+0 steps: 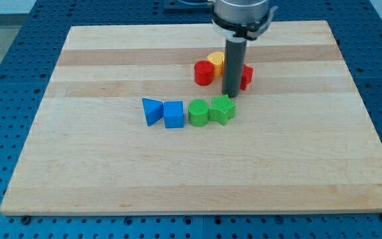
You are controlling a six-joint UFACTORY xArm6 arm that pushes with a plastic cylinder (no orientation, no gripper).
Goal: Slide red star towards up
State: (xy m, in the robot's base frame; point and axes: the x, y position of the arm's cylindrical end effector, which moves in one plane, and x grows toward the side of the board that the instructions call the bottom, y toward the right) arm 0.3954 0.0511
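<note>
The red star (245, 76) lies near the middle of the board toward the view's top, mostly hidden behind my rod. My tip (231, 96) rests just below and left of it, right above the green star (223, 109). A red cylinder (203, 73) and a yellow block (215, 61) sit to the left of the rod.
A row runs leftward from the green star: a green cylinder (198, 112), a blue cube-like block (173, 114) and a blue triangle (152, 110). The wooden board (111, 172) lies on a blue perforated table (5, 66).
</note>
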